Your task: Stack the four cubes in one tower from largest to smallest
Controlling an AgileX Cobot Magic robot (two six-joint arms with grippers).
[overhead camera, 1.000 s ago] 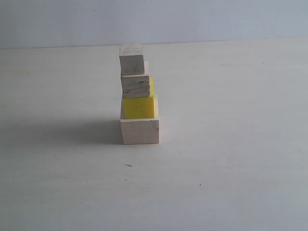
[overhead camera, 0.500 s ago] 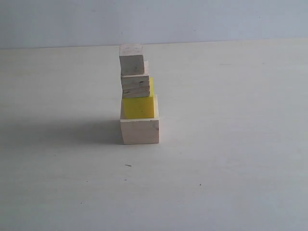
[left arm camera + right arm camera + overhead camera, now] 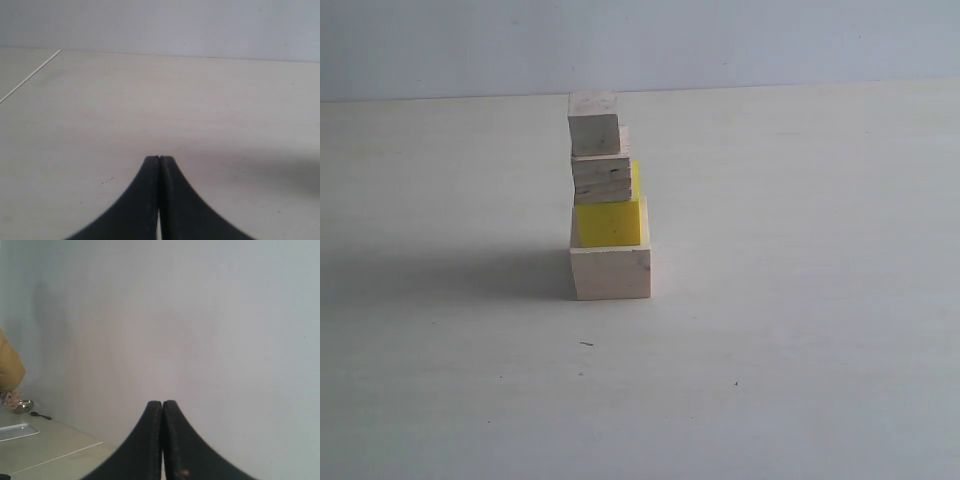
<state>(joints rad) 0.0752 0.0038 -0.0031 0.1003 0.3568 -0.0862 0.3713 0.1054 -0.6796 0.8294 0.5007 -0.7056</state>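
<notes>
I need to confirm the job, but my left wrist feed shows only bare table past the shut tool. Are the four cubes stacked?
Observer: Yes. The exterior view shows one tower: large pale cube at the base, then yellow cube, grainy wood cube, and small whitish cube on top.
Operator: Is it centred?
Observer: No. In that view the cubes line up near their left edges, but each rests fully on the one below.
Operator: And the other arm?
Observer: Its wrist view shows the right tool shut and empty, pointing at a wall.
</notes>
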